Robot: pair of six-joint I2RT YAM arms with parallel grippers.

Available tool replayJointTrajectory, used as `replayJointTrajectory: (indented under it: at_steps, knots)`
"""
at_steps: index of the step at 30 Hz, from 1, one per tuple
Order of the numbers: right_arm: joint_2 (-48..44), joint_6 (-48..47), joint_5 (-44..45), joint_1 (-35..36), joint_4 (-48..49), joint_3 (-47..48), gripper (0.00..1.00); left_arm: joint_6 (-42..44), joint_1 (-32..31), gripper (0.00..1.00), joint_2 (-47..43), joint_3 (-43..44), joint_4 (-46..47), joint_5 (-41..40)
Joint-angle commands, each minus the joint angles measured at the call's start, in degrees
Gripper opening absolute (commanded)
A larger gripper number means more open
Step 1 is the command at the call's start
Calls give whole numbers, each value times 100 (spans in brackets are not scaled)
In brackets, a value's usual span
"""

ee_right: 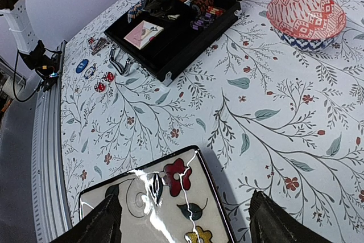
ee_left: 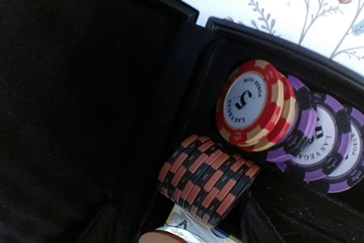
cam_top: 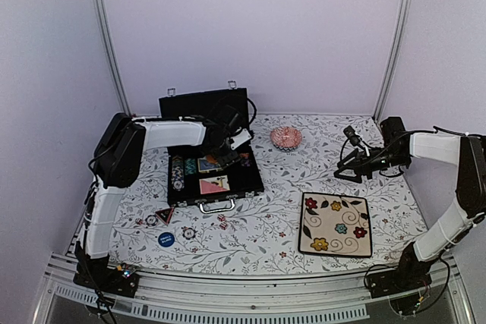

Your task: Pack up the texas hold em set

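The black case (cam_top: 216, 180) lies open at the left of the table with its lid (cam_top: 203, 104) standing up. It holds chip rows and card decks (cam_top: 214, 184). My left gripper (cam_top: 228, 152) is down inside the case. The left wrist view shows a black-and-orange chip stack (ee_left: 207, 177), a red "5" chip (ee_left: 253, 106), purple chips (ee_left: 324, 143) and a card deck (ee_left: 187, 227), but its fingers are lost against the black lining. A blue button (cam_top: 165, 238), loose chips (cam_top: 189, 233) and red dice (cam_top: 222, 221) lie in front of the case. My right gripper (cam_top: 349, 170) is open and empty.
A cream flowered plate (cam_top: 336, 224) lies at the front right, just in front of my right gripper (ee_right: 187, 229). A pink patterned bowl (cam_top: 285, 137) stands behind the middle of the table. The case handle (cam_top: 216, 206) faces the front. The steel rail runs along the front edge.
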Motion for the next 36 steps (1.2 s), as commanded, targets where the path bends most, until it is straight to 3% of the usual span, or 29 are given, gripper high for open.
replayJointTrajectory:
  at_steps: [1, 10, 18, 36]
  knots:
    - [57, -62, -29, -26, -103, 174, 78, -29, 105, 72, 87, 169, 129, 25]
    - [59, -71, -60, -24, -131, 198, 78, -142, 61, 72, -401, -55, -513, 225]
    - [76, -95, -108, -26, -166, 222, 78, -129, -375, 72, -832, -134, -743, 372]
    - [81, -168, -117, -22, -272, 248, 78, 509, -618, 72, 118, 706, -662, 681]
